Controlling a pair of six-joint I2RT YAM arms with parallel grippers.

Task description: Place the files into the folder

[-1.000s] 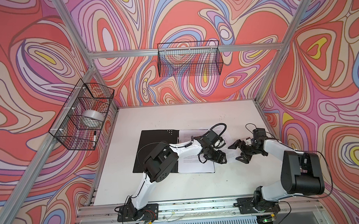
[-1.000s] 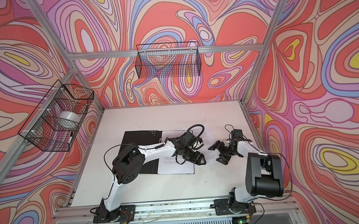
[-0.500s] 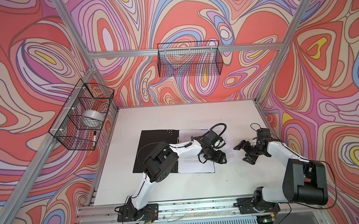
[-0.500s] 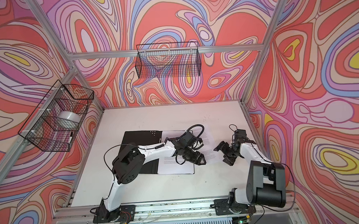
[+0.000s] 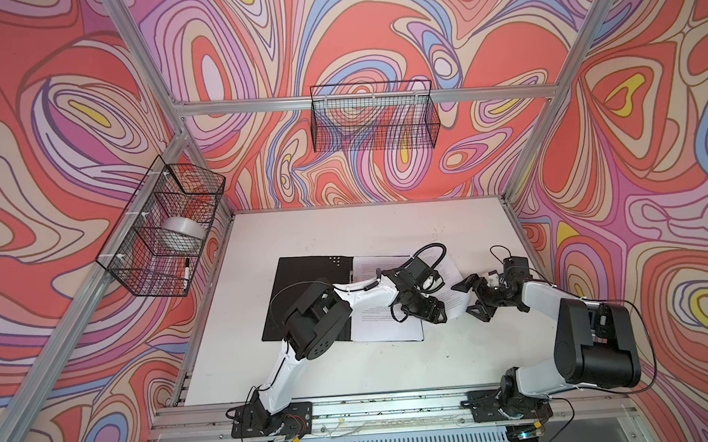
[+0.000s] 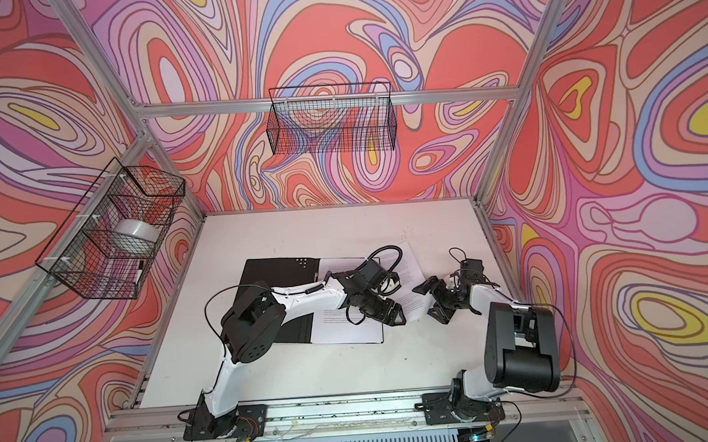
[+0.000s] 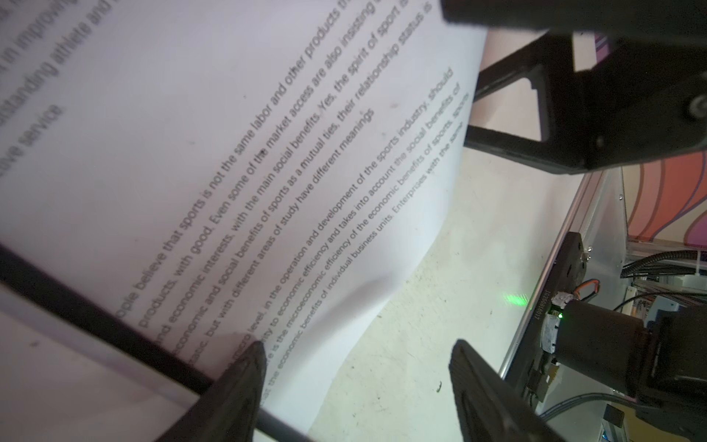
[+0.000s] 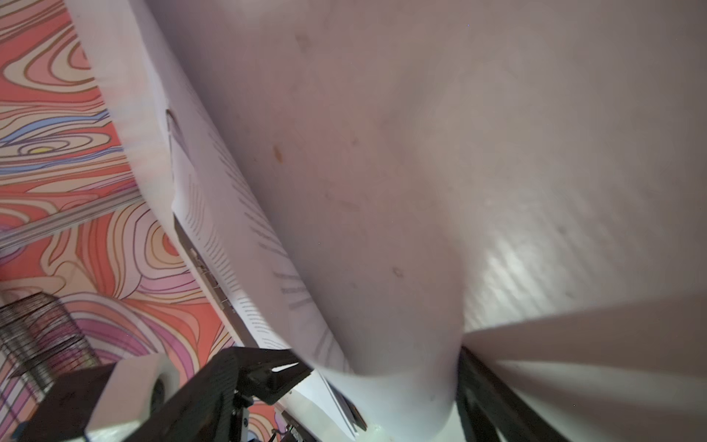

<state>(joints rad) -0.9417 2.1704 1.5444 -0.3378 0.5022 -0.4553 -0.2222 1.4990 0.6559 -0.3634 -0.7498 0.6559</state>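
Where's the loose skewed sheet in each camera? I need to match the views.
In a top view: loose skewed sheet at centre, right of the folder.
In a top view: same spot.
Left wrist: fills most of the picture, print legible.
Right wrist: fills the middle, curled.
Shared landmark: right gripper, open at the sheet's lifted edge.

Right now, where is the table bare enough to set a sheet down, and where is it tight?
Bare: the far table between the folder and the back wall, and the near strip between the files and the front rail. Crowded: mid-right, where the left gripper and right gripper face each other at the edge of a skewed sheet.
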